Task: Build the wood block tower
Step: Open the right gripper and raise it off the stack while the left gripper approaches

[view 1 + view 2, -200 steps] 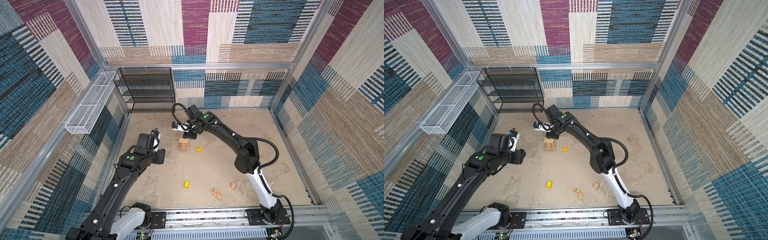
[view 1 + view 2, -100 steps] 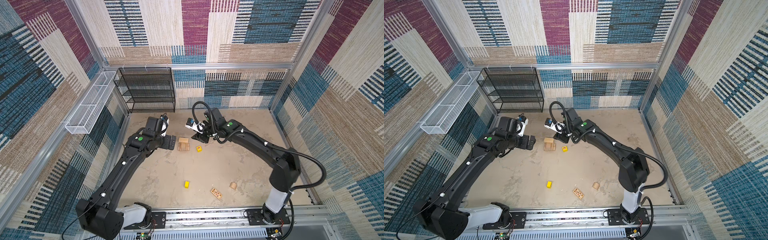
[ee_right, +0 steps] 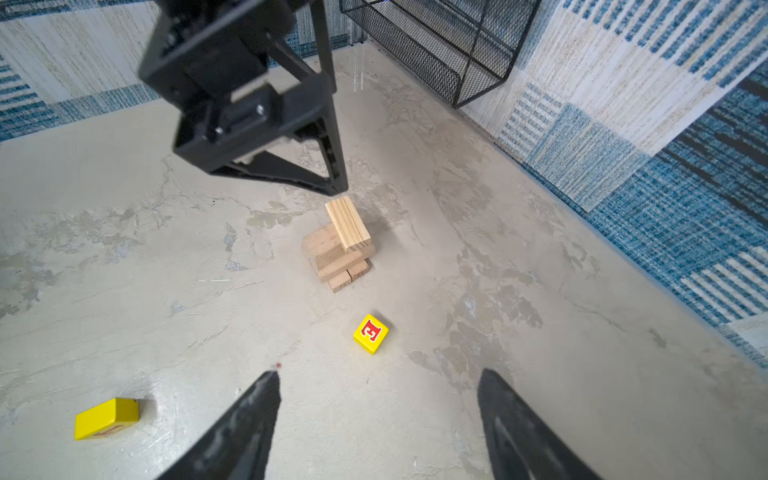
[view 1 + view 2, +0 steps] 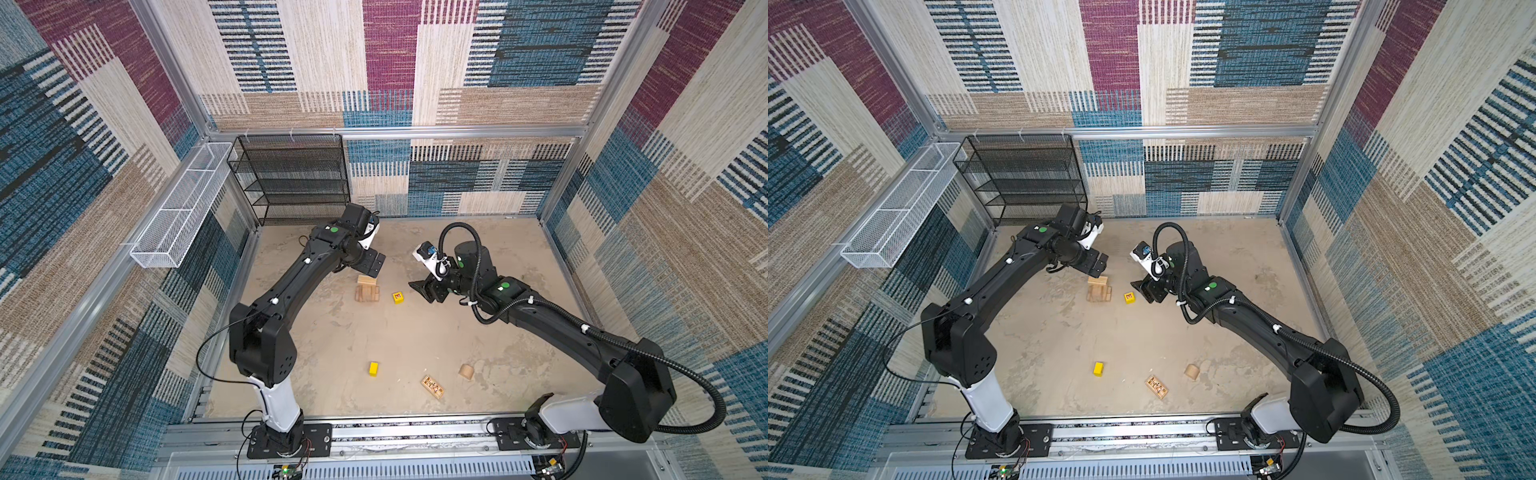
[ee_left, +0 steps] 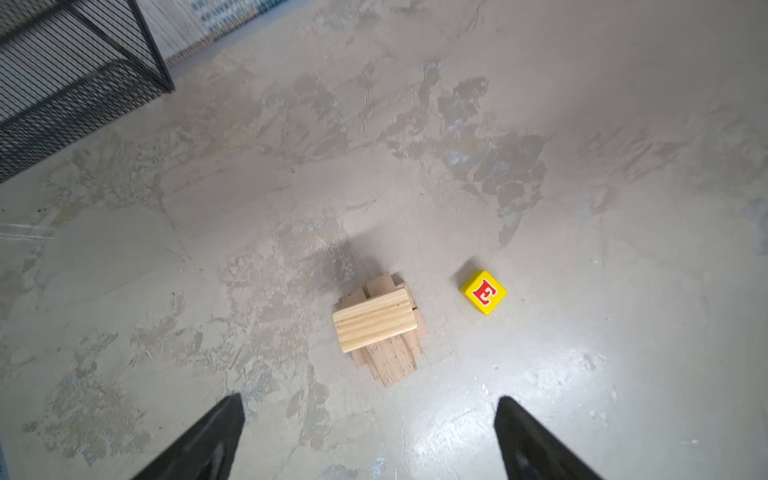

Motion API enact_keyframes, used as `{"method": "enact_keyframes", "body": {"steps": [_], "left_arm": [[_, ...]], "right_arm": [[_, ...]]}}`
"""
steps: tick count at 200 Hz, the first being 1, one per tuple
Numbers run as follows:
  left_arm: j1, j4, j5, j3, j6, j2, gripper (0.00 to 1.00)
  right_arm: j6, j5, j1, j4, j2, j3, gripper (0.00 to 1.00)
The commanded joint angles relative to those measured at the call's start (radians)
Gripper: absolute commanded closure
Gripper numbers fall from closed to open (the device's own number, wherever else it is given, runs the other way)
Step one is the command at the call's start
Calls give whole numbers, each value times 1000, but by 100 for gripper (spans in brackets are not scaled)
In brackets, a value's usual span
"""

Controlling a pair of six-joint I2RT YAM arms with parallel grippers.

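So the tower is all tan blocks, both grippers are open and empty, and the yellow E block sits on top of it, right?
Not quite. The yellow E block is not on the tower; the left wrist view shows it on the floor beside it, not touching. The rest holds: the tower is all tan, and the left gripper and right gripper are open and empty.

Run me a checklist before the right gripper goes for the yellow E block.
1. Right gripper open and empty: ok.
2. Left gripper open and empty: ok.
3. Yellow E block lying free, apart from the tower: ok.
4. Tower standing, top block lying flat: ok.
5. Left gripper clear of the top block: ok.
6. Nothing between the right gripper and the yellow E block: ok.
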Motion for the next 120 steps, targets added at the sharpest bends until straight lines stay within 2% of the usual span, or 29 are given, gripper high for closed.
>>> {"method": "enact_keyframes", "body": {"steps": [1,44,120], "left_arm": [[1,-67,-45,25,11,47,1],[1,-67,-40,14,-10,100,5],[1,-82,11,60,-47,184,8]], "right_arm": [[60,-6,-2,50,-27,-39,13],[95,-19,-3,59,-30,-104,9],[92,-5,-3,35,-25,-100,8]]}}
